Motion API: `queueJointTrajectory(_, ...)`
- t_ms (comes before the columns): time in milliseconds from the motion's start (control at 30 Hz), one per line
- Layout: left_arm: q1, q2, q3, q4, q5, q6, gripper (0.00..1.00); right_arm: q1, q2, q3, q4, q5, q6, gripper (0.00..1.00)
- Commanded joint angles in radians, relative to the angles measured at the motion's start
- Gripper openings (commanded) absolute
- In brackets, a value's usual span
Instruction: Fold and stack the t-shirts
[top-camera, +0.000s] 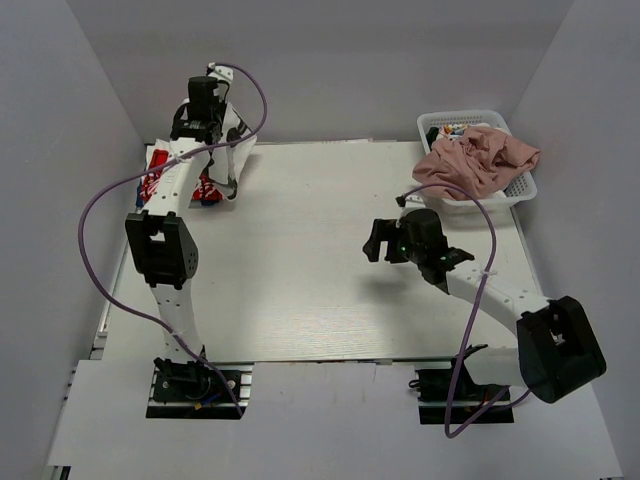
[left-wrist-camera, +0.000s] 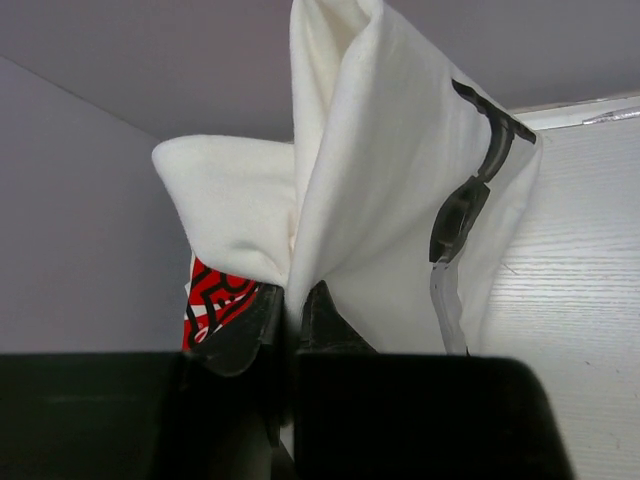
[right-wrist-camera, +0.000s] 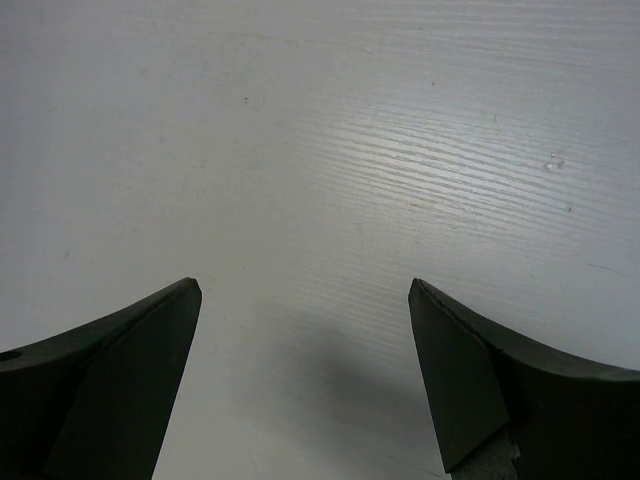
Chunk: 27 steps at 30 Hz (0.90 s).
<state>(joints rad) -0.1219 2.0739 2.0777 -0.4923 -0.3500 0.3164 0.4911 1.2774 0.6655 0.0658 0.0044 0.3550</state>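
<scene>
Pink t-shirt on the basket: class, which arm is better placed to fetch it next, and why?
Probably right. The right gripper hangs with jaws open over the table, nearer the pink t-shirt on the basket. The left gripper is shut on a white t-shirt at the left.

No text can be read from where I stand. The white t-shirt with red print (left-wrist-camera: 215, 295), at about ten o'clock on the counter (top-camera: 300, 260), shows bold red and black marks, but they are crumpled and spell no word I can make out.
</scene>
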Motion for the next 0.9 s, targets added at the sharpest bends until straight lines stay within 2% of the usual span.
queueJointTrajectory(0,0.024,-0.058,0.035,-0.015,0.043,-0.005,0.00,-0.003,0.007,0.046,0.049,-0.027,-0.008,0.90)
queueJointTrajectory(167,0.073,-0.057,-0.022,0.027,0.054,0.004,0.00,-0.002,0.028,0.060,0.046,-0.026,-0.007,0.90)
queueJointTrajectory(367,0.143,0.040,-0.044,0.093,0.051,0.015,0.00,0.000,0.089,0.095,0.032,-0.030,-0.011,0.90)
queueJointTrajectory(533,0.215,0.147,0.036,0.152,0.017,0.015,0.00,0.000,0.151,0.152,0.023,-0.040,-0.011,0.90)
queueJointTrajectory(700,0.261,0.190,0.045,0.227,-0.007,-0.006,0.00,0.000,0.226,0.212,0.003,-0.043,-0.027,0.90)
queueJointTrajectory(867,0.312,0.227,0.067,0.236,0.016,-0.019,0.00,0.001,0.267,0.233,0.017,-0.056,-0.019,0.90)
